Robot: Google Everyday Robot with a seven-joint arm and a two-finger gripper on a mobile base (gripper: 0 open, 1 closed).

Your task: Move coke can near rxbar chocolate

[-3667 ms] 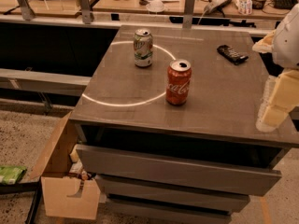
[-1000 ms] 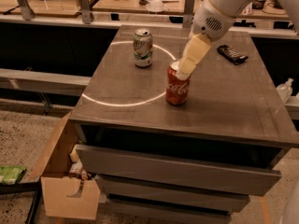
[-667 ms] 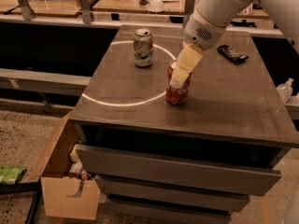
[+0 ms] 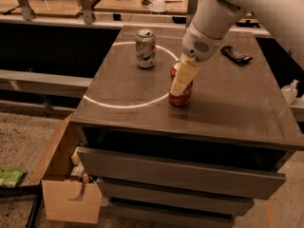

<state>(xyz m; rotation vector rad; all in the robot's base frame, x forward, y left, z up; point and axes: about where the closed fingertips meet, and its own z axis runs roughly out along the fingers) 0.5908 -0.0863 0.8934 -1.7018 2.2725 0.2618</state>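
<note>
Coke can [image 4: 181, 99] upright on worktop [image 4: 228, 106], near centre, on the rim of the white light ring [image 4: 107, 103]. End effector [image 4: 182, 81] down over the can's top, covering its upper half; spread or gripping: cannot tell. Rxbar chocolate [image 4: 236, 55] lies flat at 2 o'clock from the can, well apart. Green-and-white can [image 4: 145, 49] at 10 o'clock.

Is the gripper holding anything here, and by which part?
Cannot tell. The gripper is at the top of the coke can, which stands on the cabinet top; whether it has closed on the can isn't visible.
</note>
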